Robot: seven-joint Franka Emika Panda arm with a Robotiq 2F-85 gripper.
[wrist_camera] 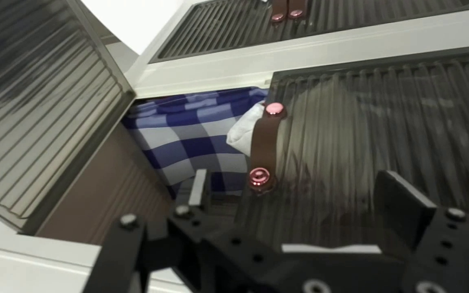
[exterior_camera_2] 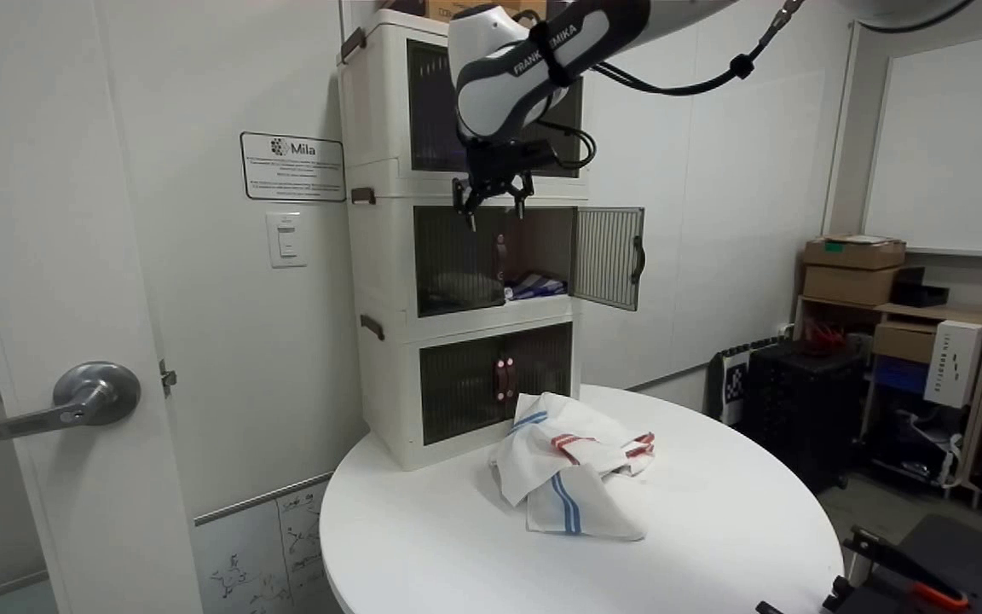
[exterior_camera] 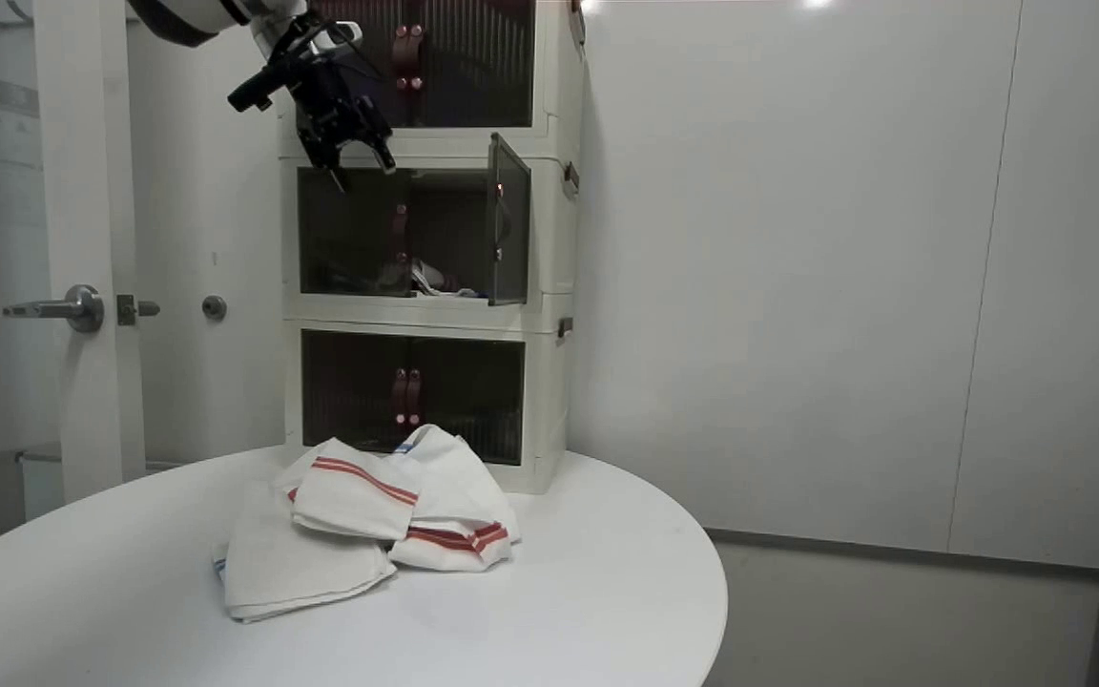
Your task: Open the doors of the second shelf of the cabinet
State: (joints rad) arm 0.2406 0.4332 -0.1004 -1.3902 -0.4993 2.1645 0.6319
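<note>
White cabinet point(exterior_camera_2: 380, 388), second shelf point(exterior_camera_2: 384, 273), in an exterior view: smoky closed door point(exterior_camera_2: 457, 264); gripper point(exterior_camera_2: 496, 217) before it, jaws spread wide, empty. Strap handle point(exterior_camera_2: 500, 253): shallow grip would likely slip. Door's free edge borders gap, finger room there. Open door point(exterior_camera_2: 609, 257), rightmost: wide swing might knock it closed.

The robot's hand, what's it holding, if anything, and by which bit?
Nothing is held: the hand is open, its fingers spread apart with nothing gripped between them.
</note>
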